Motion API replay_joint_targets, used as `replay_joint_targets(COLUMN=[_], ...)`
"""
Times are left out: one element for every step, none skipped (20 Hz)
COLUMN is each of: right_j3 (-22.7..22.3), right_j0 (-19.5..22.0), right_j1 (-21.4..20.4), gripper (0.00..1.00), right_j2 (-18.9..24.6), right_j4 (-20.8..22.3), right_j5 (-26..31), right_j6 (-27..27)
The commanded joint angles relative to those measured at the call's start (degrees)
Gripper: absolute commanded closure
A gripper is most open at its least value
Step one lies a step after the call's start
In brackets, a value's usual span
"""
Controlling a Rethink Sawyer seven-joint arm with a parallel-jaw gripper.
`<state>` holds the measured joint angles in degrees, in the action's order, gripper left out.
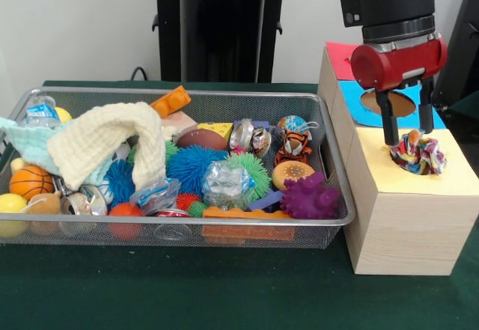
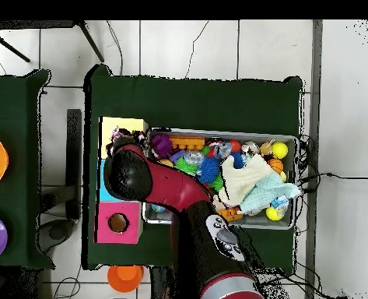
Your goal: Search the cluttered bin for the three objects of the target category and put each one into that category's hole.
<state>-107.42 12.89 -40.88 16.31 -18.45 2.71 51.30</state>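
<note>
1. Front view shows the claw [image 1: 408,132] hanging over the yellow-topped box [image 1: 419,221], its two black fingers [image 1: 390,126] pointing down and set fully apart.
2. Right under the fingertips sits the rope toy [image 1: 418,153], a knotted bundle of white, red, yellow and green strands, resting in or on the hole in the yellow top. The fingertips reach its upper edge; they do not pinch it.
3. To the box's side the wire bin [image 1: 329,221] stands on the green bench [image 1: 224,292], packed with toys: a cream cloth [image 1: 112,147], a small basketball [image 1: 30,182], a purple spiky ball [image 1: 309,197], a blue spiky ball [image 1: 193,167] and a toy tiger [image 1: 296,147] among them.
4. Overhead view has the arm [image 2: 179,210] covering most of the blue box [image 2: 103,181]; the pink box [image 2: 118,222] with its round hole shows beside it.
5. Risk as I judge it: the bundle looks wider than what shows of the hole, so it may sit on the rim instead of dropping through.
6. A loose strand could snag on a finger and ride up with the claw if it lifts, pulling the toy off the box.
7. If it tips, it would fall to the bench or back towards the bin.
</note>
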Motion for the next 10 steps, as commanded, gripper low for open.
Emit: replay_joint_targets(right_j3=[0.1,0.4,0.4,0.6,0.5,0.4,0.3,0.6,0.7,0.5], right_j0=[0.6,0.5,0.5,0.7,1.0,1.3,1.5,1.4,1.5,1.8], right_j1=[0.9,1.1,1.3,1.5,1.6,1.7,1.7,1.8,1.8,1.9], gripper=[0.00,0.00,0.00,0.00,0.00,0.00,0.00,0.00,0.00,0.00], right_j2=[2.5,2.5,2.6,3.0,3.5,4.0,4.3,4.4,4.4,5.1], right_j4=[-0.1,-0.3,-0.4,-0.6,-0.7,-0.7,-0.8,-1.0,-1.1,-1.3], right_j5=[5.9,6.2,6.3,7.0,7.1,7.1,7.3,7.6,7.9,8.2], right_j6=[13.2,13.2,13.3,13.2,13.2,13.2,13.2,13.2,13.2,13.3])
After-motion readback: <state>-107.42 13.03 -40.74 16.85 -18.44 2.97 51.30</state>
